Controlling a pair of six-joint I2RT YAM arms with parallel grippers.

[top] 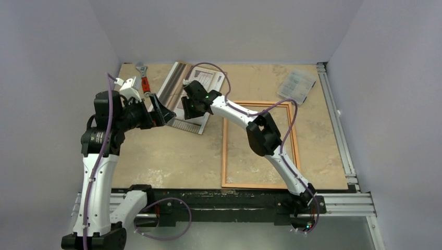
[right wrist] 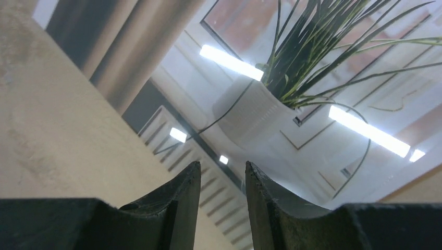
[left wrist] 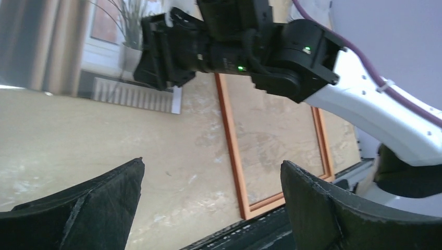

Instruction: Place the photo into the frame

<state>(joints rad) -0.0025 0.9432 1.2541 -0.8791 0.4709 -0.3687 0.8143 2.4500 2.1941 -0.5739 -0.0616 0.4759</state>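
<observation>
The photo (top: 208,80), a print of a potted grassy plant at a curtained window, lies face up at the back of the table, left of centre. It also shows in the left wrist view (left wrist: 104,52) and fills the right wrist view (right wrist: 260,114). The orange-brown frame (top: 224,151) lies flat to its right, with bare table inside it, and also shows in the left wrist view (left wrist: 232,146). My right gripper (top: 186,108) (right wrist: 222,164) hovers low over the photo's near edge, jaws a narrow gap apart with nothing between them. My left gripper (top: 167,115) (left wrist: 212,163) is wide open and empty beside the photo's left edge.
A wrench with a red handle (top: 143,78) lies at the back left by the photo. A small clear plastic box (top: 296,85) sits at the back right. An aluminium rail (top: 336,125) runs along the table's right edge. Grey walls close in three sides.
</observation>
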